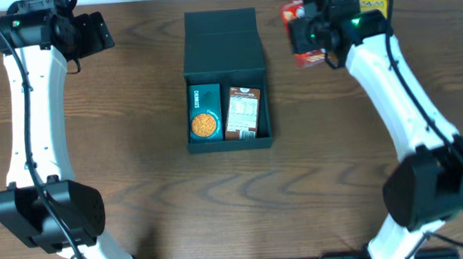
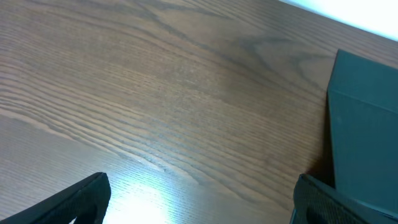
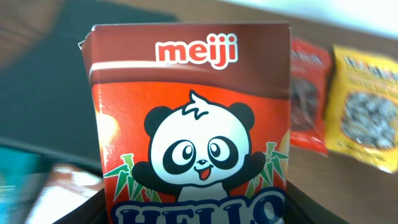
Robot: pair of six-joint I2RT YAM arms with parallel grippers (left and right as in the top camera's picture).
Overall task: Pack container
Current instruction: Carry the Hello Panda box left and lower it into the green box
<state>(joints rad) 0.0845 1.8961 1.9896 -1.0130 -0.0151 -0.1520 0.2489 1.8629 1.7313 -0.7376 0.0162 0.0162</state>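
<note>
The dark teal-black container (image 1: 224, 56) sits open at the table's centre back, lid flap folded back. Inside lie a small teal snack box with an orange circle (image 1: 205, 113) and a brown snack pack (image 1: 243, 112). My right gripper (image 1: 309, 47) is shut on a red Meiji Hello Panda box (image 3: 193, 118), holding it right of the container; the box also shows in the overhead view (image 1: 307, 57). My left gripper (image 2: 199, 202) is open and empty over bare table, left of the container's lid (image 2: 367, 149).
A red snack pouch (image 3: 308, 93) and a yellow snack pouch (image 3: 367, 112) lie on the table at the back right. The yellow pouch also shows in the overhead view (image 1: 372, 4). The table's back edge is close behind them.
</note>
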